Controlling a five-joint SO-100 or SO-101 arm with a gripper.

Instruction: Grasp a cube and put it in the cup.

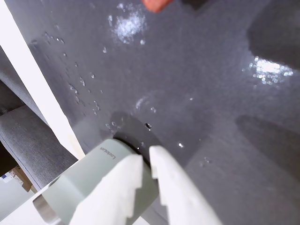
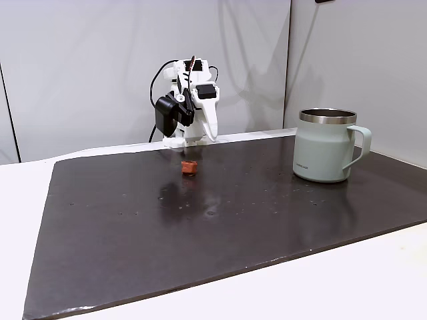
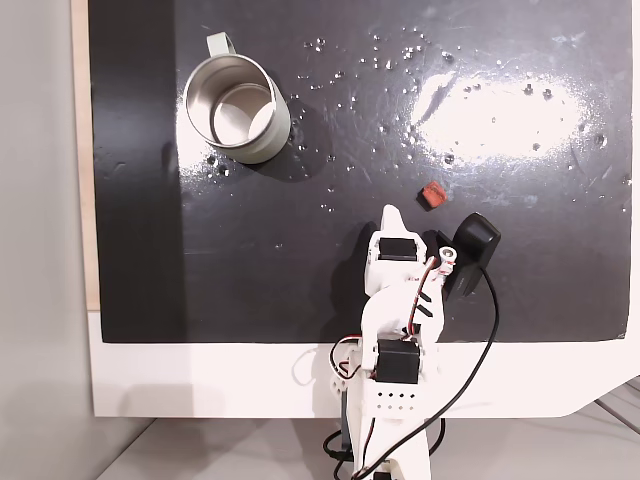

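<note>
Item one, the cube [image 3: 432, 193]: we recorded it lying loose on the dark mat [image 3: 300, 290], just ahead of the folded arm [image 3: 400, 310] and a little to the right of its tip in the fixed view from above; in the other fixed view it sat [image 2: 189, 167] in front of the arm's base, well apart from the cup, and in the wrist view only an orange edge of it showed [image 1: 157, 4] at the top border. Nothing held it. Item two, the gripper [image 1: 147, 161]: we saw its white fingers [image 1: 124, 187] in the wrist view with tips close together, a narrow gap between them and nothing in it; the jaws were all but closed and empty. We judged the arm to be tucked back in a rest pose, which would explain why the gripper hung short of the cube and not over it. Item three, the cup [image 3: 232, 108]: it stood upright with its mouth open, near the mat's far left corner in the fixed view from above, handle [image 3: 220, 43] turned away from the arm, steel inside empty. We judged it placed clear of the cube so that a carry across the mat was required. Item four, the mat: droplets and glare lay scattered over it. The grasp was not yet begun.
</note>
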